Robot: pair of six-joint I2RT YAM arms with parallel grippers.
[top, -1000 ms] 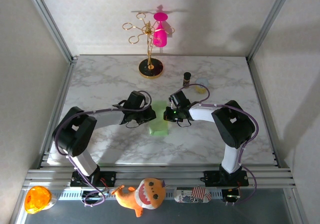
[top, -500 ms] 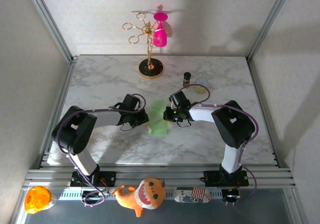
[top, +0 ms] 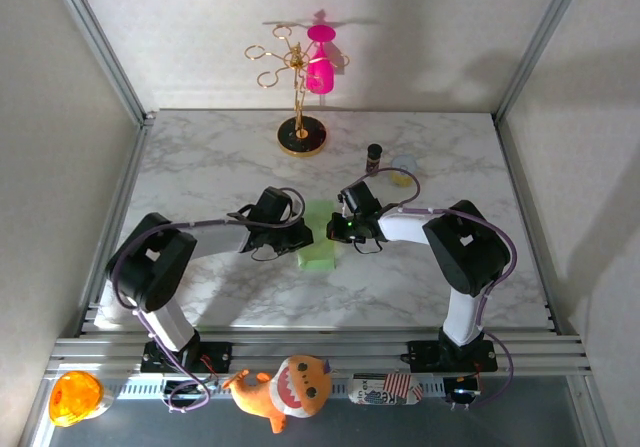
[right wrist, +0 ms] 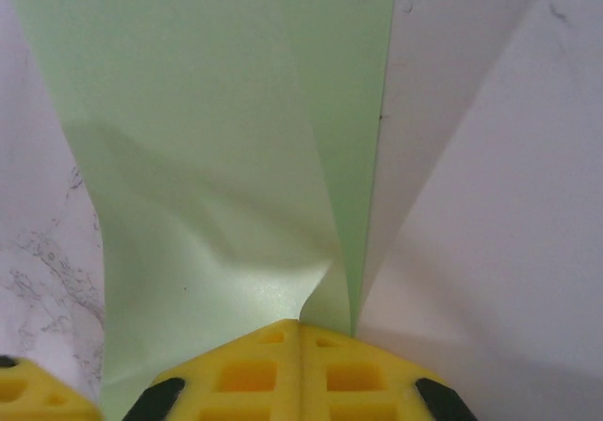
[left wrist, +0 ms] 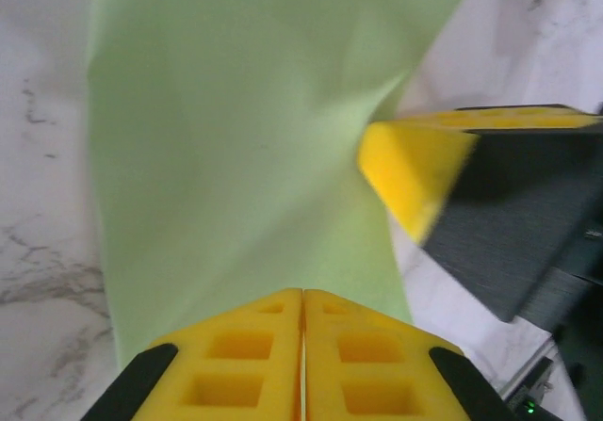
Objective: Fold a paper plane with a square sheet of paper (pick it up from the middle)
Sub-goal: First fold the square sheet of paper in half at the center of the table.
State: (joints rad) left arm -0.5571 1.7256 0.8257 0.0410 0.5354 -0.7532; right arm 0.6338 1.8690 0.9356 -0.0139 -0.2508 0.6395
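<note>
1. The square sheet of paper (top: 318,245), pale green and partly folded, lies on the marble table (top: 200,167) between the two claws, just ahead of each set of fingertips.
2. The right gripper (right wrist: 300,329) has its jaws together, pinching the sheet's edge; the paper puckers right at its tips.
3. The left gripper (left wrist: 302,299) also has its jaws together, tips over the sheet's opposite edge; whether paper is caught between them I cannot tell.
4. Judgement: the right claw should anchor steadily while the left presses along the crease slowly, so the thin sheet neither slides nor tears.
</note>
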